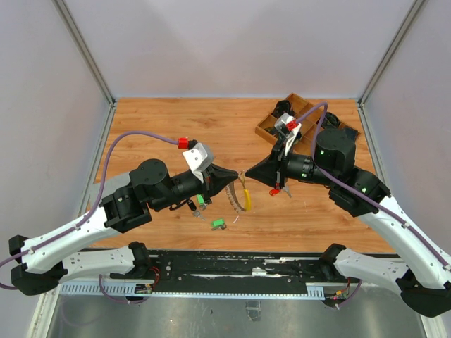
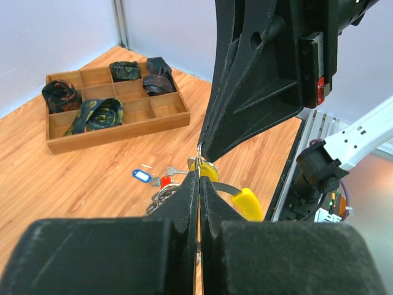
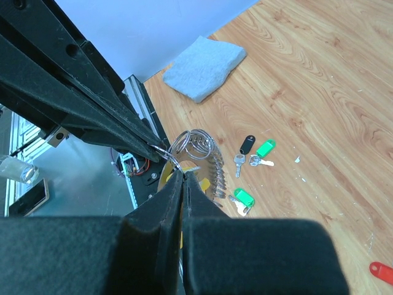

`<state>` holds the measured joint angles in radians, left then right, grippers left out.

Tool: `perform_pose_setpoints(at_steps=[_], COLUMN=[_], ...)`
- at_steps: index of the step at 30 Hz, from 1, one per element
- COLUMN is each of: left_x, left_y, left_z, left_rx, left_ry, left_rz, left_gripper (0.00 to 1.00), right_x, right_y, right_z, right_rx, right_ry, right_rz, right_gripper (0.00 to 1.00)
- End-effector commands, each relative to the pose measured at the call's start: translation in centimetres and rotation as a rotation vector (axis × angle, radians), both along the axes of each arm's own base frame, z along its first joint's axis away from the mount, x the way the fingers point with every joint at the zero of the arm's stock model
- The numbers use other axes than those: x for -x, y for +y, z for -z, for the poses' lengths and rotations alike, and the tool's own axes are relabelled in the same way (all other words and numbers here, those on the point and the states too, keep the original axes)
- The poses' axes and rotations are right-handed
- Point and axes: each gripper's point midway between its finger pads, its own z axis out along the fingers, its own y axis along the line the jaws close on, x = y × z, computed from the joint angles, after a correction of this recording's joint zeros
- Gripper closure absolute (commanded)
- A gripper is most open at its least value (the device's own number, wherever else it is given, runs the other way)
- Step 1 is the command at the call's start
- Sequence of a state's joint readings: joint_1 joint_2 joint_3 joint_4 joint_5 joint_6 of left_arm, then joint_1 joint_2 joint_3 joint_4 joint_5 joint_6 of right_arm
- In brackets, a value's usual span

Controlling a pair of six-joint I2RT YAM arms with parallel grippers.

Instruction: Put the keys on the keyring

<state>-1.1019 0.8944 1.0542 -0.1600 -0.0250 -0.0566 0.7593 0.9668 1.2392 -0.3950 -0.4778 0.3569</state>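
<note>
Both grippers meet tip to tip above the table's middle. My left gripper (image 1: 238, 179) (image 2: 199, 172) is shut on a wire loop of the keyring (image 3: 198, 146), whose silvery coils and yellow curved piece (image 2: 247, 203) hang below. My right gripper (image 1: 248, 174) (image 3: 183, 174) is shut on that same loop. Loose keys lie on the wood: two green-tagged ones (image 3: 265, 148) (image 3: 244, 197), a black-tagged one (image 3: 246, 144), a blue-tagged one (image 2: 141, 176) and a red one (image 2: 164, 182).
A wooden compartment tray (image 1: 268, 127) holding rolled dark ties stands at the back right. A grey cloth (image 3: 202, 66) lies on the wood near the table edge. A metal rail (image 1: 232, 264) runs along the front between the arm bases.
</note>
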Motion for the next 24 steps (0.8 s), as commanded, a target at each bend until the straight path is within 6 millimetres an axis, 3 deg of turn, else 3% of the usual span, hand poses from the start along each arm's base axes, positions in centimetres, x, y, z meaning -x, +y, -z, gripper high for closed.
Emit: perform_pose_setpoints(at_steps=[1, 12, 24], left_x=[0.3, 0.1, -1.3], left_y=[0.0, 0.0, 0.7], left_z=[-2.1, -1.9, -1.2], left_rx=[0.06, 0.053, 0.018], left_ry=[-0.04, -0.04, -0.049], left_rz=[0.009, 0.004, -0.081], left_gripper=[1.0, 0.99, 0.99], right_x=[-0.3, -0.5, 0.1], right_y=[-0.3, -0.5, -1.2], right_z=[1.3, 1.7, -0.7], right_rx=[0.039, 0.06, 0.028], right_ry=[0.047, 0.071, 0.029], right_rz=[0.042, 0.054, 0.059], right_gripper=[0.99, 1.0, 1.0])
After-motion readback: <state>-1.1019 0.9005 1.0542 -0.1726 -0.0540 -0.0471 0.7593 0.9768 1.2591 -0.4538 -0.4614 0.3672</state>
